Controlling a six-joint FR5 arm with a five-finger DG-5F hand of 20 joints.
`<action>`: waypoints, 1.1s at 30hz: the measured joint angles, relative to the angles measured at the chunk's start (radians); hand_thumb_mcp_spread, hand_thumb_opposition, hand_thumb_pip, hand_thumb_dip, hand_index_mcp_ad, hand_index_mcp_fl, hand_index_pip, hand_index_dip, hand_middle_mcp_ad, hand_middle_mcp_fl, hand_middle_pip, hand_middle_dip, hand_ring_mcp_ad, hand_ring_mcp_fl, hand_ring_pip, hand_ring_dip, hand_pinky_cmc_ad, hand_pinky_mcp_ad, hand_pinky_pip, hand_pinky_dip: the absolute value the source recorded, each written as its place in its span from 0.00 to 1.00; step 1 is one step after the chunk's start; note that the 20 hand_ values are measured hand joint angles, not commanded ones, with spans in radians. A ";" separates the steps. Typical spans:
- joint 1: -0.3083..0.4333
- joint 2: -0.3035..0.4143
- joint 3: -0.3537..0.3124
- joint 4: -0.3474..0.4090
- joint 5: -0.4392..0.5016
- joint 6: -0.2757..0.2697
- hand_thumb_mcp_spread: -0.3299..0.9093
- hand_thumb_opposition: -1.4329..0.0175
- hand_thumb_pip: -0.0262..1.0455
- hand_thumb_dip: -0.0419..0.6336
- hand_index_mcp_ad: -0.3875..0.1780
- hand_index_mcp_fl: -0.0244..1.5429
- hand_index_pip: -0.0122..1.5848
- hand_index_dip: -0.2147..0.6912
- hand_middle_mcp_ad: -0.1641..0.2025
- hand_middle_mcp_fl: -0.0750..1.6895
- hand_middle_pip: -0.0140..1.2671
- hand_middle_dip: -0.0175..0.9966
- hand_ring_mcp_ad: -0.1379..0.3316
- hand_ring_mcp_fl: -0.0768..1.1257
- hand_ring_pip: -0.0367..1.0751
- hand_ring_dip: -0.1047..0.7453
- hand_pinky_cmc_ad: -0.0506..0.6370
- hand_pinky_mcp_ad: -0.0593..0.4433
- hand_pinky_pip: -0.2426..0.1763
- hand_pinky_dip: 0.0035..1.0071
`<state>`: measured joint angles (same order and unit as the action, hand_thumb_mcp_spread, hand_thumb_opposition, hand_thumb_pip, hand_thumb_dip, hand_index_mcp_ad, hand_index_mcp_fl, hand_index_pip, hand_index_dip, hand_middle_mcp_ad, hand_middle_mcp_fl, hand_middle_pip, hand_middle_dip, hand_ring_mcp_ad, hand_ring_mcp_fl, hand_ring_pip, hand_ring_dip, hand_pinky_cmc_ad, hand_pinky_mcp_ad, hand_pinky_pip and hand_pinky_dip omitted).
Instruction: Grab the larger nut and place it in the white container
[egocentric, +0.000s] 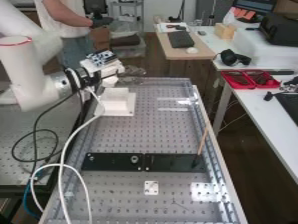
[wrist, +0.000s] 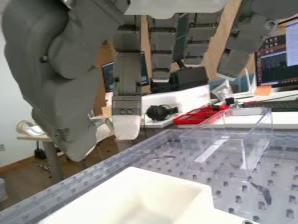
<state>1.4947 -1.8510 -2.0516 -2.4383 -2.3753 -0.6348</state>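
The hand (egocentric: 106, 70), fingers bent and about half open, hangs near the white container (egocentric: 117, 102)

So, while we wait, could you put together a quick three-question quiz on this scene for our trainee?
1. Multiple choice. Which thing on the bench is the robot's hand nearest?
a) the wooden stick
b) the white container
c) the square plate

2. True or false. The bearing stands on the black bar.

3. Fill in the colour. The trays on the side table are ____.

Key: 1 b; 2 true; 3 red.
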 joint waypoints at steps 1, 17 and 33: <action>0.002 -0.006 0.000 0.005 0.006 0.002 0.49 0.34 0.64 0.38 0.60 0.37 0.94 0.33 0.62 0.14 0.11 0.25 0.57 0.07 0.14 0.28 0.56 0.65 0.44 0.39; 0.034 -0.091 0.016 0.019 0.065 -0.013 0.49 0.34 0.64 0.38 0.60 0.37 0.94 0.33 0.62 0.12 0.11 0.25 0.57 0.07 0.14 0.28 0.56 0.61 0.44 0.39; 0.033 -0.098 0.028 -0.050 0.063 -0.060 0.55 0.35 0.80 0.48 0.38 0.05 0.93 0.24 0.63 0.06 0.11 0.25 0.57 0.06 0.16 0.28 0.56 0.58 0.40 0.53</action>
<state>1.5282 -1.9494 -2.0240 -2.4879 -2.3121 -0.6946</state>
